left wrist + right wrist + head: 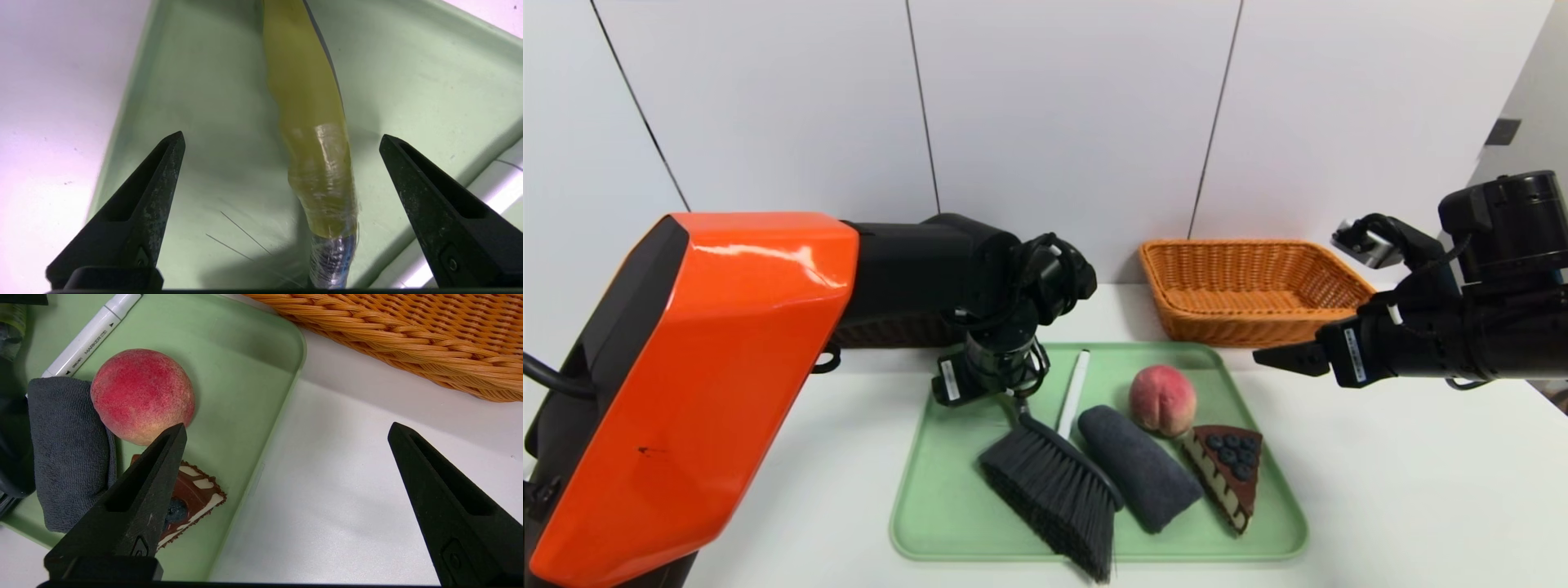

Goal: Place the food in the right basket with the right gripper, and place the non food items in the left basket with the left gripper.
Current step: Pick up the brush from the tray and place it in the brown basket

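Green tray (931, 506) holds brush (1054, 490); left gripper (282, 175) spread wide astride its handle (314, 163), untouched. Right gripper (286, 473) parked, spread wide, beside orange basket (1250, 286).

LIGHT: bright, even, overhead | SHADOWS: soft, short under tray (931, 523) items | GLARE: highlight on orange arm cover (760, 253) | FOCUS: left wrist view blurs brush handle (310, 134); other views sharp
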{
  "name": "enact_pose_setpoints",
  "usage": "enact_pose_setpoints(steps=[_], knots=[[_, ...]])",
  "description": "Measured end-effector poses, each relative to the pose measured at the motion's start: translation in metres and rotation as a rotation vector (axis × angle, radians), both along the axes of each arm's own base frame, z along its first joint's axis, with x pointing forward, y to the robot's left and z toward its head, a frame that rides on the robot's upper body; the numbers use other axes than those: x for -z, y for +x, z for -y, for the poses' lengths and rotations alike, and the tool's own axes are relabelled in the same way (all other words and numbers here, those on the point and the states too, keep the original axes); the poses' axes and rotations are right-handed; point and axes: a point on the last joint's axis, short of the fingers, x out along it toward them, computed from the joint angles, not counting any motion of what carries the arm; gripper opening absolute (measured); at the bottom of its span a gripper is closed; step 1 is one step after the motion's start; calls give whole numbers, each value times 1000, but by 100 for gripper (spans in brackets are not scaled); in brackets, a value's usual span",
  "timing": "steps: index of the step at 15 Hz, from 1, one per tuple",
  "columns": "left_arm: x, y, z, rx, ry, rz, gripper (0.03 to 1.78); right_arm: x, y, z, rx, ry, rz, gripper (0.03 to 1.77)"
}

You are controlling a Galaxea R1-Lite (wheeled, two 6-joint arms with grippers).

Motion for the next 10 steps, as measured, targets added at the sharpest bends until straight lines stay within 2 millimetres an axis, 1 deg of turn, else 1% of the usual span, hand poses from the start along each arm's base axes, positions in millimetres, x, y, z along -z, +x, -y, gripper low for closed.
enact_pose_setpoints(steps=[9,10], knots=[[5,3,0,-2,0,-4,169,4,-1,-1,-4,-3,-14,170],[5,3,0,-2,1,-5,161,4,-1,-1,-3,-3,-15,170]])
